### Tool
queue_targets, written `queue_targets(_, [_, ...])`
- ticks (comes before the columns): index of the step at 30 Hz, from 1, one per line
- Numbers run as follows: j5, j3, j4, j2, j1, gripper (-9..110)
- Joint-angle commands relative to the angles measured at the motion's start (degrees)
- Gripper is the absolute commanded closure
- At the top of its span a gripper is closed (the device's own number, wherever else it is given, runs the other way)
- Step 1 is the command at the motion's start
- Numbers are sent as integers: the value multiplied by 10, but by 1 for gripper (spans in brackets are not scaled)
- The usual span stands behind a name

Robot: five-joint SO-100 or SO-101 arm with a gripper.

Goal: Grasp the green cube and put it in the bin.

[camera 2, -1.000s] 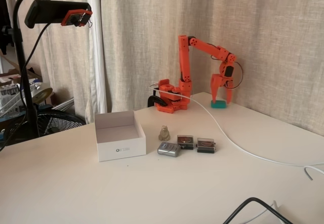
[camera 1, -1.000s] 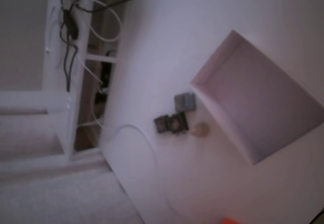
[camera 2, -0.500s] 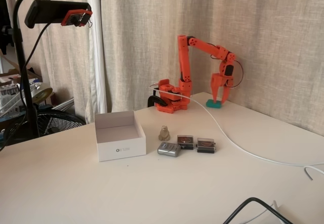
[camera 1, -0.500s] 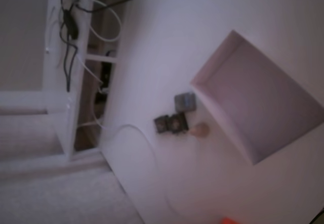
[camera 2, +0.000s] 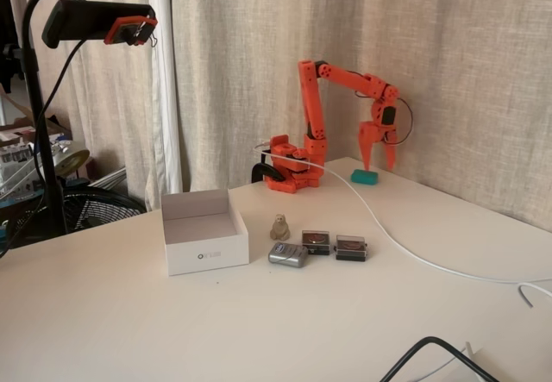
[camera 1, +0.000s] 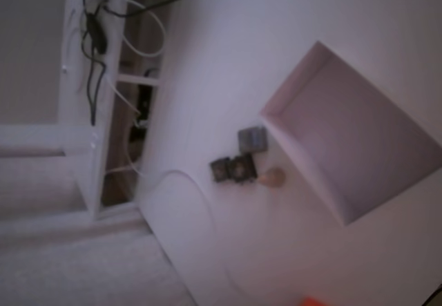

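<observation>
In the blurred fixed view from above, the bin (camera 1: 359,140) lies on the white worktop (camera 1: 228,43). Just left of its lower wall sit three dark square pieces (camera 1: 240,157) and a small tan object (camera 1: 273,177) — neither my fingers nor the cube show here.

In the fixed view from the front, my fingers (camera 2: 378,163) hang spread apart just above the cube (camera 2: 364,176), gripping nothing. The cube rests on the worktop (camera 2: 345,313) near the curtain, well apart from the bin (camera 2: 205,241) — the dark pieces (camera 2: 319,247) lie between.
</observation>
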Motion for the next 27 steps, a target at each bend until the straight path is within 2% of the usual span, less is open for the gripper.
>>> queue_targets(1, [0,2,0,40,-13,77])
queue_targets(4, [0,17,-4,76,-40,82])
queue_targets(11, [0,109,-85,151,-62,83])
queue_targets(18, [0,135,-110,171,-68,83])
queue_targets(22, [0,140,-114,175,-60,82])
queue_targets(27, [0,140,-120,201,-41,71])
